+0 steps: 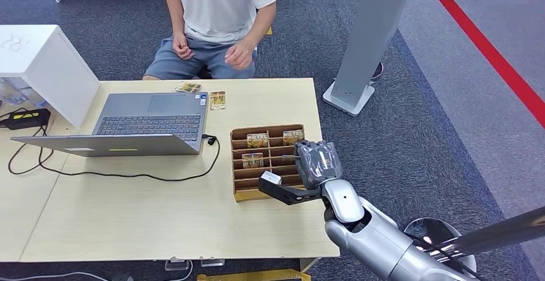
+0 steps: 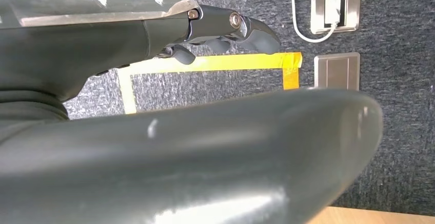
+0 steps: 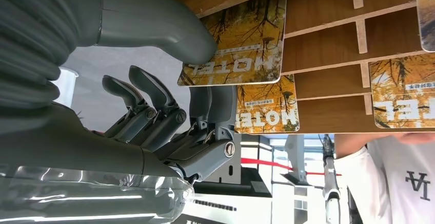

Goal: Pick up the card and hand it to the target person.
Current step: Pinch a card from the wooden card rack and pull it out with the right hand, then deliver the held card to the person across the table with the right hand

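Note:
My right hand (image 1: 317, 162) hangs over the right side of a wooden slotted card rack (image 1: 239, 179) on the table. In the right wrist view the thumb (image 3: 169, 29) presses on the edge of a yellow "HOTEL" card (image 3: 246, 39) and the dark fingers (image 3: 210, 103) reach in behind it, so the card is pinched. More such cards lie in the rack (image 1: 257, 139) (image 1: 252, 160). The person (image 1: 218, 11) sits at the table's far side, hands near the lap. My left hand (image 2: 128, 39) hangs over the floor and holds nothing, its fingers loosely extended.
An open laptop (image 1: 151, 123) with a black cable (image 1: 128, 175) stands left of the rack. Two cards (image 1: 218, 99) (image 1: 187, 87) lie on the table (image 1: 160, 223) near the person. A white box (image 1: 45, 62) sits far left, a grey stand (image 1: 366, 43) and red barrier belt (image 1: 488, 49) at right.

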Tool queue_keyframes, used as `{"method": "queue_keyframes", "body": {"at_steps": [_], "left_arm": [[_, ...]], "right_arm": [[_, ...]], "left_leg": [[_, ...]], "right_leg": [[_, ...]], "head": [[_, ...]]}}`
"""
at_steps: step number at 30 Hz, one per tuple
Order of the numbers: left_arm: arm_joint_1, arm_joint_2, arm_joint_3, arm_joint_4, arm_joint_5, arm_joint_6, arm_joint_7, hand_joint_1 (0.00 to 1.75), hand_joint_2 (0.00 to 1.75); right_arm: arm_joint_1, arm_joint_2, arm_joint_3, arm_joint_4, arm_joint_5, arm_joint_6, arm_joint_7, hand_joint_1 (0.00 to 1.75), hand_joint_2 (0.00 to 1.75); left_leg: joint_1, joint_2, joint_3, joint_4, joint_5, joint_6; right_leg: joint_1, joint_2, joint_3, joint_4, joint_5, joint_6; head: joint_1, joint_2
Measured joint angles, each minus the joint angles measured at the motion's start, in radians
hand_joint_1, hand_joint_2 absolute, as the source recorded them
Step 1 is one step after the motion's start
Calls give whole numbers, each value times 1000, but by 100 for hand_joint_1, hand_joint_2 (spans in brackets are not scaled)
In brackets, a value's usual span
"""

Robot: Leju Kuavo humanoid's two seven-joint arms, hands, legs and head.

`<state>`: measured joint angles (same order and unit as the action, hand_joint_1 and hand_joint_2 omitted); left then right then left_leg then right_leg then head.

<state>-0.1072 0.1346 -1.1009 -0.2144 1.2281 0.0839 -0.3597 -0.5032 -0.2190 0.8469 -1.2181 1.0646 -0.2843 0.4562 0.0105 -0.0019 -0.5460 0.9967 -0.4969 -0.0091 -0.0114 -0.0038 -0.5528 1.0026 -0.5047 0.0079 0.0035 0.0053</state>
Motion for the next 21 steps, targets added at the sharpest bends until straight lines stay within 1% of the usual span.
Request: {"method": "queue_keyframes", "body": {"at_steps": [7, 11, 17, 21], "left_arm": [[1, 3, 0, 0, 4, -6, -19, 0, 0], [3, 5, 2, 0, 12, -8, -21, 0, 0], [5, 6, 14, 0, 23, -8, -22, 0, 0], [7, 6, 20, 0, 26, -8, -22, 0, 0]], "right_arm": [[2, -2, -2, -6, 6, -7, 5, 171, 175], [-1, -12, -8, -37, 23, -10, 15, 171, 175], [-24, -41, -48, -156, 56, -18, 38, 171, 175], [-36, -58, -79, -253, 58, -39, 26, 171, 175]], "left_leg": [[0, 0, 0, 0, 0, 0], [0, 0, 0, 0, 0, 0], [0, 0, 0, 0, 0, 0], [0, 0, 0, 0, 0, 0]], "right_leg": [[0, 0, 0, 0, 0, 0], [0, 0, 0, 0, 0, 0], [0, 0, 0, 0, 0, 0], [0, 0, 0, 0, 0, 0]], "head": [[0, 0], [1, 0], [0, 0], [1, 0]]}}
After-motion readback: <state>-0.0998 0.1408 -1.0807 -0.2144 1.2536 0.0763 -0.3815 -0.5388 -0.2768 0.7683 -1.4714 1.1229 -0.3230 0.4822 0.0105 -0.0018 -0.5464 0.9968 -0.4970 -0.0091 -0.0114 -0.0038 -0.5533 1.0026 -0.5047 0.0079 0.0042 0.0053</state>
